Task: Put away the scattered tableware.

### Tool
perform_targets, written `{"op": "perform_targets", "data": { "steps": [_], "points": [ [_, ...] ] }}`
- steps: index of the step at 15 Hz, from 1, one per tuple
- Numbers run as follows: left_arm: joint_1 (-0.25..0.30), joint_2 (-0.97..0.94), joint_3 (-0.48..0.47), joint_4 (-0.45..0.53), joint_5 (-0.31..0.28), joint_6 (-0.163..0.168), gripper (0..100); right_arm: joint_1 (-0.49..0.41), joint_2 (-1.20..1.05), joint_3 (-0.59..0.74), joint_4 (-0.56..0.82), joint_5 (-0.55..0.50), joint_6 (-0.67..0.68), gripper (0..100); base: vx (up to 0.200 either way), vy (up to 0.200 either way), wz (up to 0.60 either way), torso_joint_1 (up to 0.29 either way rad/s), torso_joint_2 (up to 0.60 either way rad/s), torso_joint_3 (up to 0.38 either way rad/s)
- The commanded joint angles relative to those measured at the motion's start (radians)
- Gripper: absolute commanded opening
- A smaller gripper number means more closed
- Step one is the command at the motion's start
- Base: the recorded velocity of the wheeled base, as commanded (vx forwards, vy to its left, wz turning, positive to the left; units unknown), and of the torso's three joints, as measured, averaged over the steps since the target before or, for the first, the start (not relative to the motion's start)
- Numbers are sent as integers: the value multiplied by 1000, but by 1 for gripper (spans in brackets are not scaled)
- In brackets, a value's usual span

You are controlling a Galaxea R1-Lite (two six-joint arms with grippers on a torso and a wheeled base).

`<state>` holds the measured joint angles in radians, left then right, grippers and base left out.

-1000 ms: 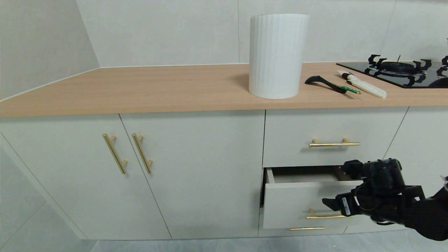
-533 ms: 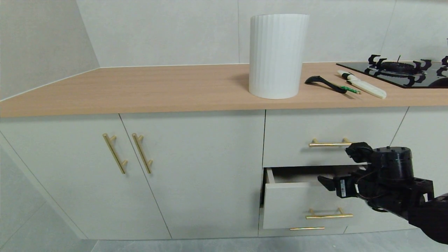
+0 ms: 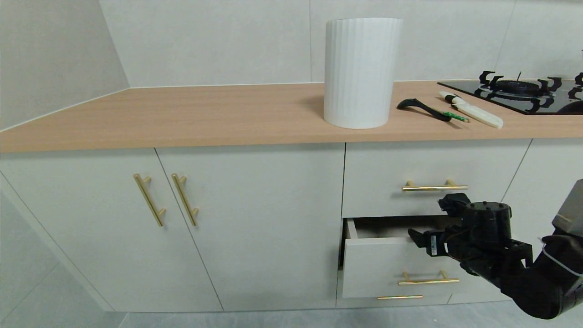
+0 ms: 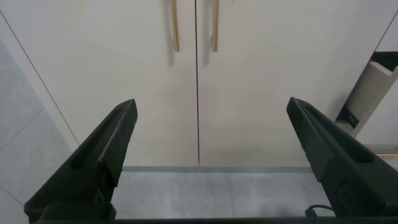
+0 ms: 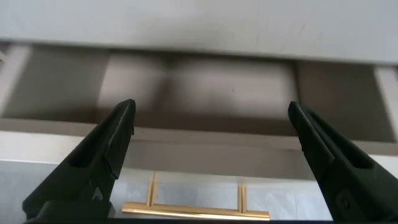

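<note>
Ladle (image 3: 423, 108), knife (image 3: 476, 115) on counter (image 3: 182, 114) in head view; right claw (image 5: 211, 109) open, empty, facing into drawer (image 5: 199, 81)

**Right gripper** (image 3: 430, 218) and **left gripper** (image 4: 211, 106): matt black, jaws included. Beyond the right jaws, the drawer (image 3: 378, 269) has a pale grey-white front, a brass-gold handle (image 3: 428, 280) and a shaded grey-beige interior. Above the jaws, the worktop (image 3: 182, 114) shows light brown wood grain. It carries a white, vertically ribbed canister (image 3: 362, 73), a black ladle (image 3: 421, 108), a green utensil (image 3: 457, 117), a cream knife (image 3: 476, 115) with a black band, and a glossy black hob (image 3: 524, 102).
</note>
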<state>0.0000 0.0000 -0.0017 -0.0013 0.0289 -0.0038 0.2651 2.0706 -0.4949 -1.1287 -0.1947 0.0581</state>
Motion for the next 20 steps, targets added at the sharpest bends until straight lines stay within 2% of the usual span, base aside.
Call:
{"op": "perform_targets", "data": {
  "steps": [1, 8, 12, 20],
  "points": [
    [0, 0, 0, 0, 0, -1, 100, 0, 28, 1, 0, 0, 0, 100, 0, 0, 0, 0, 0, 0],
    [0, 2, 0, 0, 0, -1, 100, 0, 2, 13, 47, 0, -4, 100, 0, 0, 0, 0, 0, 0],
    [0, 0, 0, 0, 0, -1, 100, 3, -109, 7, 256, 14, -6, 100, 0, 0, 0, 0, 0, 0],
    [0, 0, 0, 0, 0, -1, 100, 11, -201, 2, 457, 64, -40, 100, 0, 0, 0, 0, 0, 0]
  ]
}}
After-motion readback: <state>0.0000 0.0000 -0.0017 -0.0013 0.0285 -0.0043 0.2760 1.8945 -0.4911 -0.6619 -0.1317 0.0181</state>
